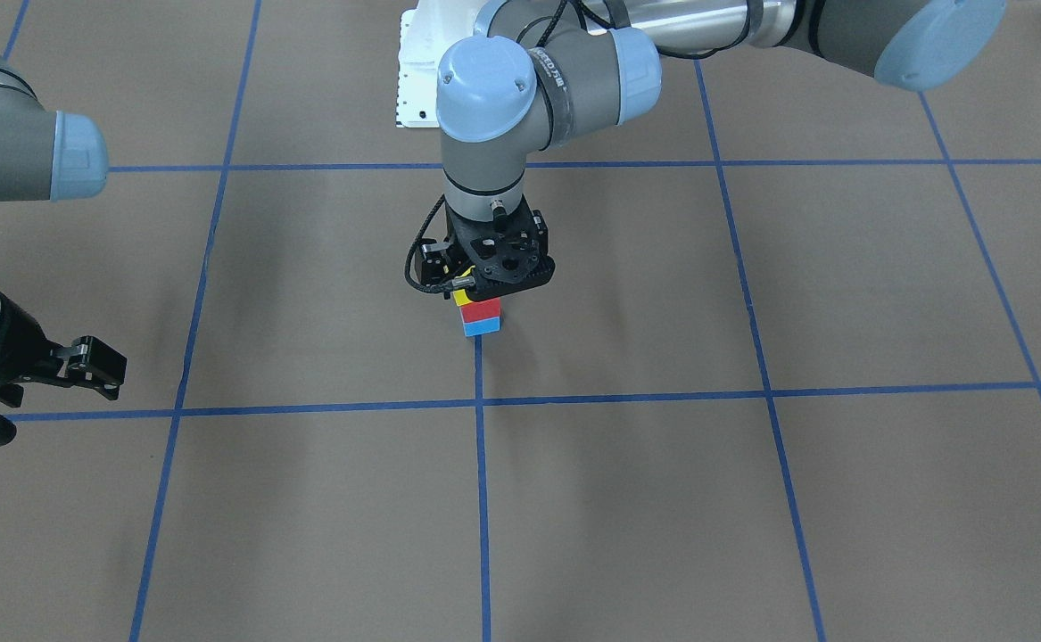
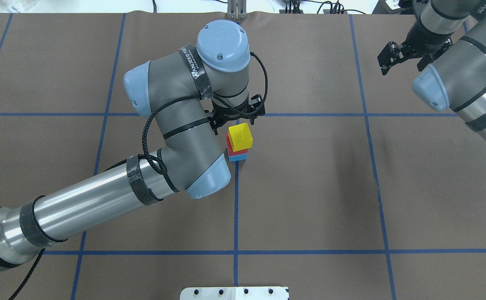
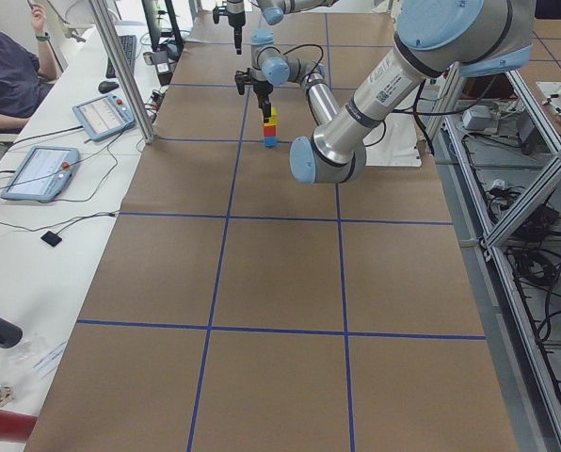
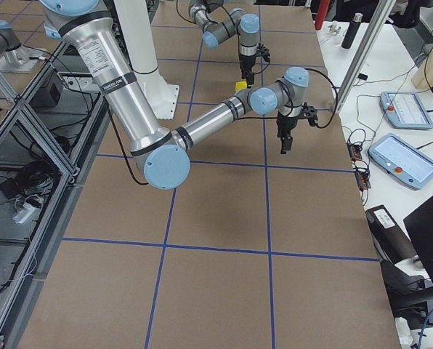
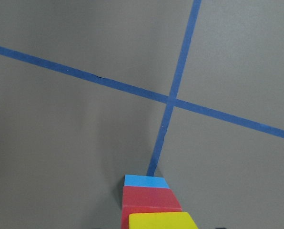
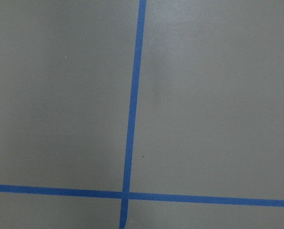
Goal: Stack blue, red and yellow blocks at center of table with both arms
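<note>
A stack stands at the table's centre on a blue tape line: blue block [image 2: 238,157] at the bottom, red block [image 2: 228,146] in the middle, yellow block [image 2: 240,136] on top. In the front view the yellow block [image 1: 460,297] is mostly hidden under my left gripper [image 1: 489,278]. My left gripper [image 2: 237,118] hovers just over the stack, open and holding nothing. The left wrist view shows the stack [image 5: 149,198] at its bottom edge and no fingers. My right gripper [image 2: 401,66] is open and empty, far off on my right side.
Brown table cover with a grid of blue tape lines [image 1: 481,481]. The white robot base plate [image 2: 234,293] lies at the near edge. Operator desks with tablets [image 4: 402,109] run along the far side. The left arm's wrist [image 2: 207,179] hangs low beside the stack.
</note>
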`<state>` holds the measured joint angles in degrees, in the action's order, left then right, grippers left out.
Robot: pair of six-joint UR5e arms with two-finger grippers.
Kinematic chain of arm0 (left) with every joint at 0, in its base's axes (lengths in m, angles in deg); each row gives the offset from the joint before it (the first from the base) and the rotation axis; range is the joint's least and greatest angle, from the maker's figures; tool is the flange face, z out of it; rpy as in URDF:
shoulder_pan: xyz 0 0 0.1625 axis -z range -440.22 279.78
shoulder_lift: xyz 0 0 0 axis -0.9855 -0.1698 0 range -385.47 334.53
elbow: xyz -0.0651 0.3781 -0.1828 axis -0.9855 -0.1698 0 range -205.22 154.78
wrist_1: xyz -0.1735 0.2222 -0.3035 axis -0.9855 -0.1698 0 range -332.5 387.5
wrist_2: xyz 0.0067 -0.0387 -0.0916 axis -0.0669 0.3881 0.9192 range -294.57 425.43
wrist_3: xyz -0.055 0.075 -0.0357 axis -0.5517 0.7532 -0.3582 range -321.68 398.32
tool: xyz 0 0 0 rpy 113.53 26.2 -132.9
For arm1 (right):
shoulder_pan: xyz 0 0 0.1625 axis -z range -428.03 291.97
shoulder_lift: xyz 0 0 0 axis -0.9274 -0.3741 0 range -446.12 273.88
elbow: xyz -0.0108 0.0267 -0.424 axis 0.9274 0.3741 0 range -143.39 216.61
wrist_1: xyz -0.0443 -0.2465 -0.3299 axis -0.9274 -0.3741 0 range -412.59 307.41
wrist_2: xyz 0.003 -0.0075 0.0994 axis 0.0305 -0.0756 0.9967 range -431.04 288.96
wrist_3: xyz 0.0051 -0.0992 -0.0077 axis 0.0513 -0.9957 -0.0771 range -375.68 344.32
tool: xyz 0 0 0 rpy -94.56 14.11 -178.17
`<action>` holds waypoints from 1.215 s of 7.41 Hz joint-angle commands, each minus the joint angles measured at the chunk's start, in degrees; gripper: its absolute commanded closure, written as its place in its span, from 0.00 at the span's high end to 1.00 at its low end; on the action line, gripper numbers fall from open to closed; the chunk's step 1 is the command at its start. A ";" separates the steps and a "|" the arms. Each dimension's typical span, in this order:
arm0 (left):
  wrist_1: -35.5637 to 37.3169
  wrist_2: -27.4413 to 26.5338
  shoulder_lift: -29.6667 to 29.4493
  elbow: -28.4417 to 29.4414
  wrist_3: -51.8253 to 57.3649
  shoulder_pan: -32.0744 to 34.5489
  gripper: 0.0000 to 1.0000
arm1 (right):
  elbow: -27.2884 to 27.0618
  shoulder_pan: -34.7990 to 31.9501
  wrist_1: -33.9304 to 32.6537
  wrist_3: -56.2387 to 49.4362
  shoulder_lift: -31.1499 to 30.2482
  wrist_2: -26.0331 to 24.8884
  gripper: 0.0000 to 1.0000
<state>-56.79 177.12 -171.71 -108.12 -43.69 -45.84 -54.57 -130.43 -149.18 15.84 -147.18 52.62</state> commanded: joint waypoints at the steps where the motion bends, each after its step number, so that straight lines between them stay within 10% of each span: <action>1: 0.18 -0.07 0.43 -0.94 0.09 0.15 1.00 | -0.05 0.00 0.00 0.03 0.07 0.01 0.99; 3: 2.27 0.63 1.47 -8.89 0.62 3.03 1.00 | -0.05 -0.26 0.00 -0.05 0.07 0.01 0.99; 6: 12.84 4.24 22.75 -37.44 22.44 11.81 1.00 | -1.01 -0.44 0.09 0.12 -0.11 -0.95 1.00; 9: 11.35 4.32 40.37 -42.53 38.57 22.69 1.00 | -0.31 -1.67 10.93 0.21 -4.91 -5.24 1.00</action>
<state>-44.67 181.13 -138.30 -149.49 -14.72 -29.19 -55.09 -131.83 -144.43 16.40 -148.76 50.28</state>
